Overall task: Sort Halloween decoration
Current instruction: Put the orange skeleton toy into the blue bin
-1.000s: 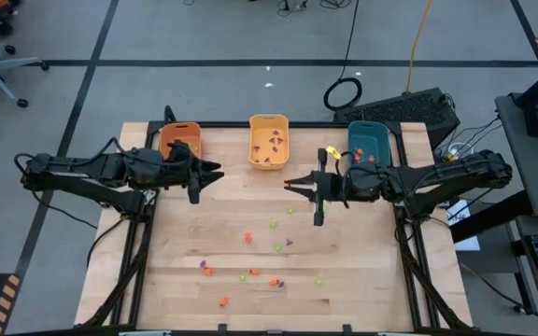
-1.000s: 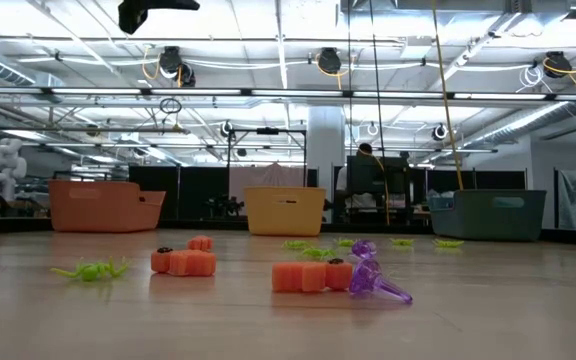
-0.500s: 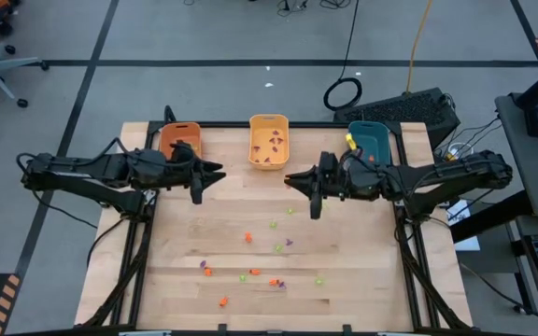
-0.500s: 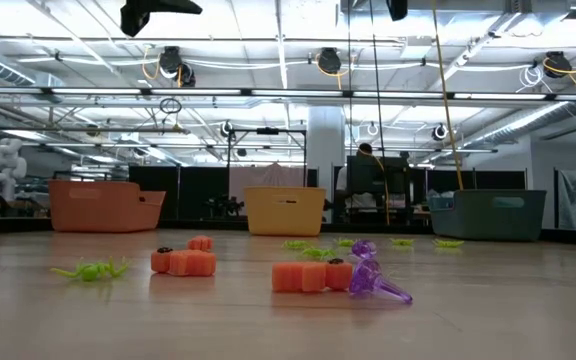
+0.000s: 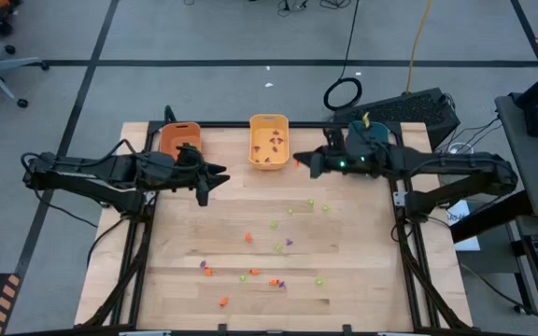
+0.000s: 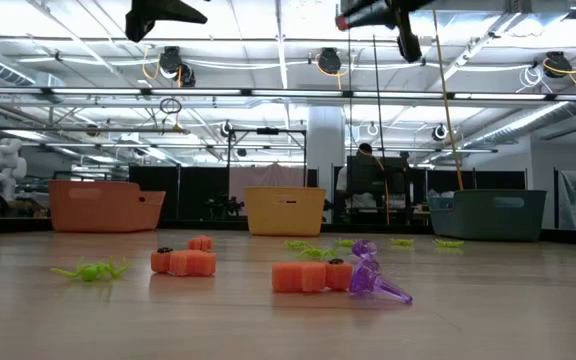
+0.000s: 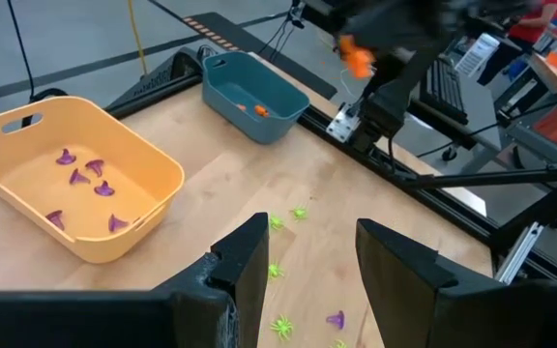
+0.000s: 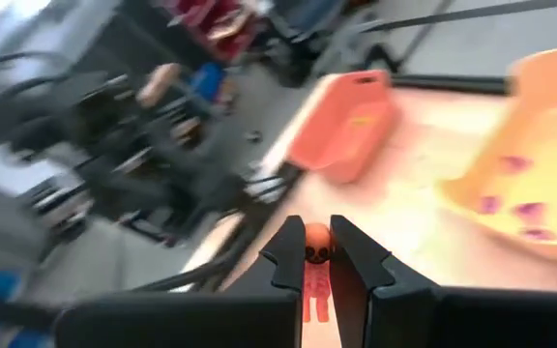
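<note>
Small orange, green and purple Halloween decorations (image 5: 250, 273) lie scattered over the near half of the wooden table. Purple ones (image 7: 83, 174) lie in the yellow bin (image 5: 269, 140). My right gripper (image 5: 299, 161) hangs high by that bin's right side, shut on an orange trinket (image 8: 315, 280), which also shows as an orange blob (image 7: 357, 60) in the left wrist view. My left gripper (image 5: 220, 174) hovers right of the orange bin (image 5: 179, 140), open with nothing between its fingers (image 7: 249, 261). My right gripper pinches the orange trinket between its two fingertips (image 8: 288, 253), with its round head (image 8: 315, 249) at the tips and the rest reaching back between the fingers. The fingers lie nearly level, pointing toward the table's left. The trinket is lifted well clear of the table.
The teal bin (image 5: 370, 140) stands at the far right with orange pieces (image 7: 259, 110) inside. All three bins line the far edge. In the low view orange pieces (image 6: 313, 276) and a purple one (image 6: 373, 280) lie close to the camera. Bare wood lies between both grippers.
My right gripper has swung from over the table's middle toward the far edge, up beside the yellow bin, and has rolled about its own axis, still shut on the orange trinket. It has come into the top of the low view.
</note>
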`<state>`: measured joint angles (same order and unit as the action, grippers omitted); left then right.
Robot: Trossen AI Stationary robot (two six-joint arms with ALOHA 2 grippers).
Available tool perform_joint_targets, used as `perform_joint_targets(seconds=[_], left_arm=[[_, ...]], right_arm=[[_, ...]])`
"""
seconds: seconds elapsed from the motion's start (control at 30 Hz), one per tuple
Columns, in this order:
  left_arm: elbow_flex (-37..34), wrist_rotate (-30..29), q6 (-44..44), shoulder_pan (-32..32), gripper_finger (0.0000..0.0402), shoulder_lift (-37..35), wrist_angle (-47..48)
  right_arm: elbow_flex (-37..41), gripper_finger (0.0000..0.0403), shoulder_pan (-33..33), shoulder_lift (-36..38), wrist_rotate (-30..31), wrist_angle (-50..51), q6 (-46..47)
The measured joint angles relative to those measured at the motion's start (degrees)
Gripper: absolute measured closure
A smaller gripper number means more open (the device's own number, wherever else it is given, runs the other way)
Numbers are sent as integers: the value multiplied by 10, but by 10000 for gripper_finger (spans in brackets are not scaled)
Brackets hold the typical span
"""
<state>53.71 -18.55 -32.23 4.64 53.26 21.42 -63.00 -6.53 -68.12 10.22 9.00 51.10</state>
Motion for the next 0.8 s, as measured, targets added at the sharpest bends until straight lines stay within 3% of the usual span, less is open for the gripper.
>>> perform_joint_targets(seconds=[0.43, 0.7, 0.8], left_arm=[[0, 0, -1, 0, 245, 5, 2], [0, -13, 0, -1, 245, 20, 8], [0, -13, -4, -1, 245, 34, 4]], right_arm=[[0, 394, -162, 9, 15, 304, -37], [0, 394, -241, -1, 94, 394, -96], [7, 394, -267, -4, 110, 405, -69]])
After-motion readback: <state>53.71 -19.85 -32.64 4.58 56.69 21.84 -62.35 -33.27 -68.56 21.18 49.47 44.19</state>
